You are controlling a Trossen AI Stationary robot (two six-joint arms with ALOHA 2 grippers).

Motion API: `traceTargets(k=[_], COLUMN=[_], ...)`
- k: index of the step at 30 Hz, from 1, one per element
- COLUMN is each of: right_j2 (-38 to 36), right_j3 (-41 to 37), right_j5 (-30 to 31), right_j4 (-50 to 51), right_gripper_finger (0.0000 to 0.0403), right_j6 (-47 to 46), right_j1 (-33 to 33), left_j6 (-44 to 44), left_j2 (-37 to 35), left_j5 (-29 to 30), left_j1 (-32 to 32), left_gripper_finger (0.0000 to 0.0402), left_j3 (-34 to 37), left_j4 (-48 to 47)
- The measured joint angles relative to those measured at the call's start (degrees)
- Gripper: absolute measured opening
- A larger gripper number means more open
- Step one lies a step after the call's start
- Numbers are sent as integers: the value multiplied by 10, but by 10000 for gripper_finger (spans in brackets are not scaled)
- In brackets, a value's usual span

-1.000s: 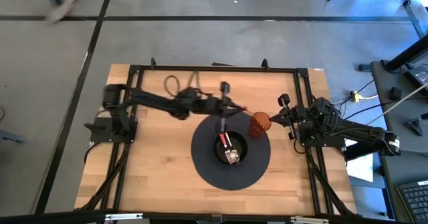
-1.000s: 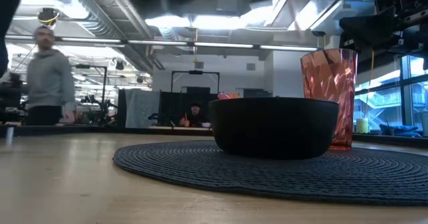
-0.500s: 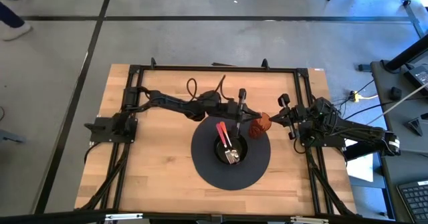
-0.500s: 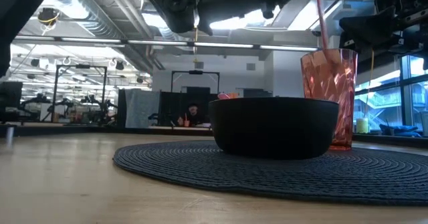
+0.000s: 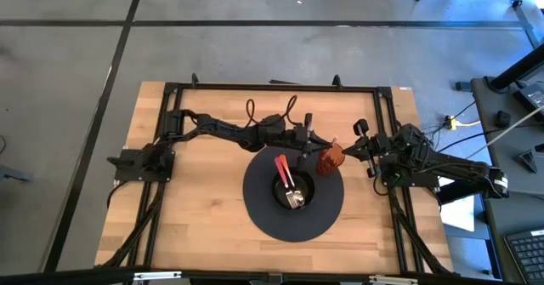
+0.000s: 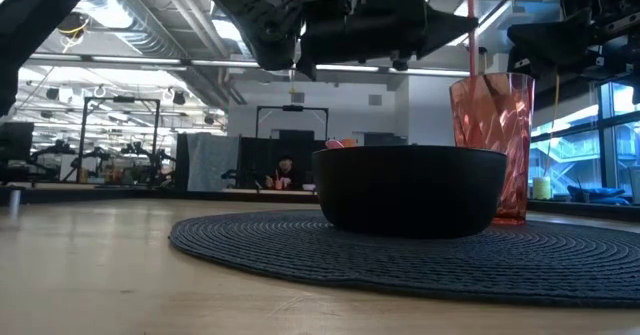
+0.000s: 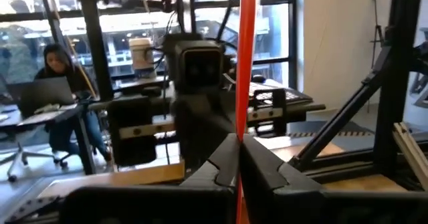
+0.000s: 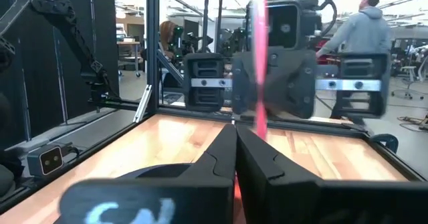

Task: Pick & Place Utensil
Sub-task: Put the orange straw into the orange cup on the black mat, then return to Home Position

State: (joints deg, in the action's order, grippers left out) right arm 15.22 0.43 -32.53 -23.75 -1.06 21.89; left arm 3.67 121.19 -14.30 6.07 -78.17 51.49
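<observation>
Left gripper (image 5: 307, 140) had shifted from bowl (image 5: 291, 191) to above the cup, clamping red utensil (image 7: 245, 63) upright for insertion; right gripper (image 8: 234, 150) closed, empty.

free: bare surface (image 5: 195, 200) left of the mat (image 5: 293, 221) and along the near edge | blocked: bowl (image 5: 292, 190) at mat centre, cup (image 5: 331, 157) on the mat's far right | left tool (image 5: 308, 142) with red utensil (image 6: 470, 20) over the cup | right tool (image 5: 361, 145) waits right of the cup
</observation>
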Motion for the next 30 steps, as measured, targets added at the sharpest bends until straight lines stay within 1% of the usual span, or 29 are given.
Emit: traceTargets(k=[5, 9, 13, 19, 22, 24, 26, 28, 30], right_j2=[0, 0, 0, 0, 0, 0, 0, 0, 0], right_j3=[0, 0, 0, 0, 0, 0, 0, 0, 0], right_j5=[0, 0, 0, 0, 0, 0, -2, -7, -7], right_j4=[-2, -3, -3, -3, -3, -2, -1, 1, 1], right_gripper_finger=[6, 6, 6, 6, 6, 6, 6, 6, 6], right_j6=[0, 0, 0, -1, -2, -3, -5, -5, -5], right_j1=[0, 0, 0, 0, 0, 0, 0, 0, 0], left_j6=[-14, -14, -14, -14, -7, 1, 12, 28, 45], left_j2=[3, 2, 2, 2, -6, -29, -69, -123, -189], left_j5=[-6, -7, -21, -25, -25, -42, -65, -86, -100], left_j1=[6, 5, 5, -1, 1, 1, 0, 0, 0], left_gripper_finger=[12, 36, 79, 152, 179, 193, 202, 208, 210], left_j3=[0, 0, 0, 0, 0, 0, 0, 0, 0], left_j4=[-5, -20, -20, -16, -20, -33, -66, -140, -240])
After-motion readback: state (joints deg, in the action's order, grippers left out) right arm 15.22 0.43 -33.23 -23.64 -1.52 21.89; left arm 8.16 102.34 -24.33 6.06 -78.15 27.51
